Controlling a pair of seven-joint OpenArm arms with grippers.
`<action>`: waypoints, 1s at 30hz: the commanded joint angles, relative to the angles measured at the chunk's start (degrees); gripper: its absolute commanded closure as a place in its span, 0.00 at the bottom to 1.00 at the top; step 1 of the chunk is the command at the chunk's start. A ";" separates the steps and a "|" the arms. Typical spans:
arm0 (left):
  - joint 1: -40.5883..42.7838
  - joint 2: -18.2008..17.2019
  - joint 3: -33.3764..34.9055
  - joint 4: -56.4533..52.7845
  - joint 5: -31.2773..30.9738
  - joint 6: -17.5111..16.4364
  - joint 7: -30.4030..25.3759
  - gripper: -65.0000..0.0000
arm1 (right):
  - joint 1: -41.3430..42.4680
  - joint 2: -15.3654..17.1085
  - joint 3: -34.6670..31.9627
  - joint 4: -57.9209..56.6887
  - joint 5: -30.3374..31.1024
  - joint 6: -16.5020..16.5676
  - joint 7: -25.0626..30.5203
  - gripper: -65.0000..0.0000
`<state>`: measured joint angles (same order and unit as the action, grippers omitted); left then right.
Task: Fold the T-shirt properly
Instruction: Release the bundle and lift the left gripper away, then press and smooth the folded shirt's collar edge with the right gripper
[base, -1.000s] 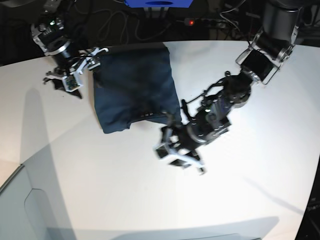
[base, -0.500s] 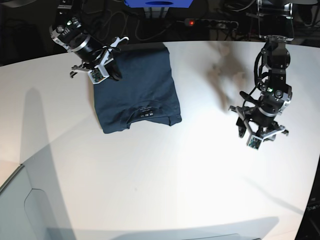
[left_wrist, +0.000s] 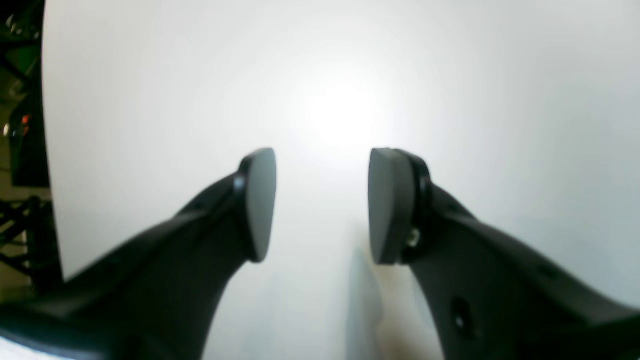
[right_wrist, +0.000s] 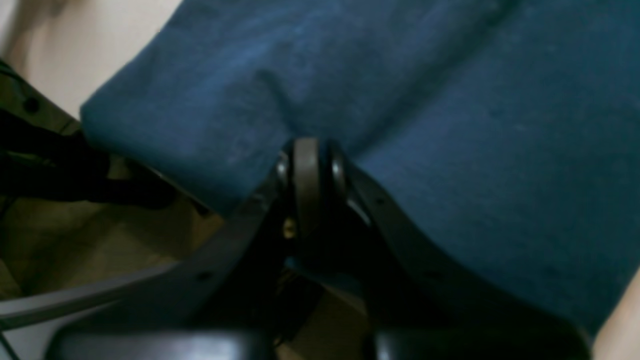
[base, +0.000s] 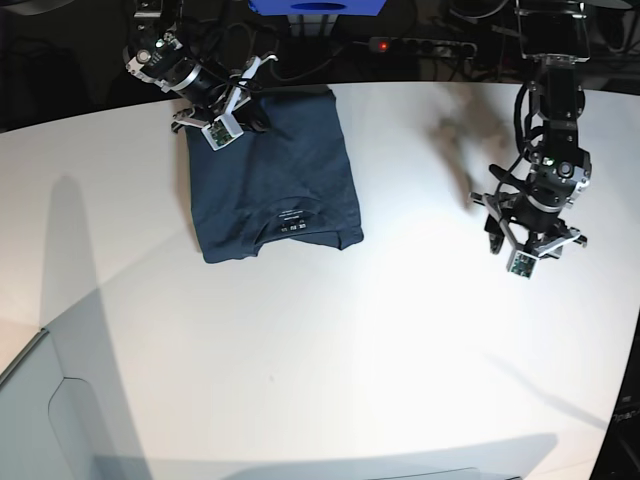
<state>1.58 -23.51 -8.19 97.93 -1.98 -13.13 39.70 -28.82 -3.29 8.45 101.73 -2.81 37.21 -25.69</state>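
The dark navy T-shirt (base: 270, 175) lies folded into a rectangle at the table's back left, its white neck label (base: 291, 216) near the front edge. My right gripper (base: 250, 115) sits at the shirt's far left corner. In the right wrist view its fingertips (right_wrist: 312, 160) are pressed together, pinching a pucker of the blue T-shirt (right_wrist: 450, 125) fabric at its edge. My left gripper (base: 530, 250) hangs over bare table far to the right of the shirt. It (left_wrist: 322, 205) is open, with nothing between the pads (left_wrist: 260, 200).
The white table (base: 330, 360) curves away at the back. Behind it are a blue box (base: 315, 6), cables and a power strip with a red light (base: 380, 44). A pale grey panel (base: 60, 420) cuts across the front left corner.
My right gripper moved from the shirt's left side to its far corner and closed on the fabric. My left arm swung from the shirt's front edge out to the right, still open.
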 joint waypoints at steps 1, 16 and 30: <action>-0.57 -0.62 -0.39 1.10 0.00 0.25 -1.07 0.56 | -0.41 0.08 -0.05 1.26 0.65 0.90 0.68 1.00; 3.56 -0.27 -3.11 1.10 0.00 0.25 -1.15 0.56 | 0.47 1.31 9.88 6.97 0.74 0.81 0.59 1.00; 5.84 1.40 -4.87 2.42 0.00 0.42 -1.07 0.56 | -2.52 2.10 9.71 12.07 0.92 0.81 4.11 1.00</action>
<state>8.08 -21.32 -12.67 99.15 -1.91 -13.13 39.77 -31.11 -1.26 18.31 112.73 -2.92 37.15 -22.96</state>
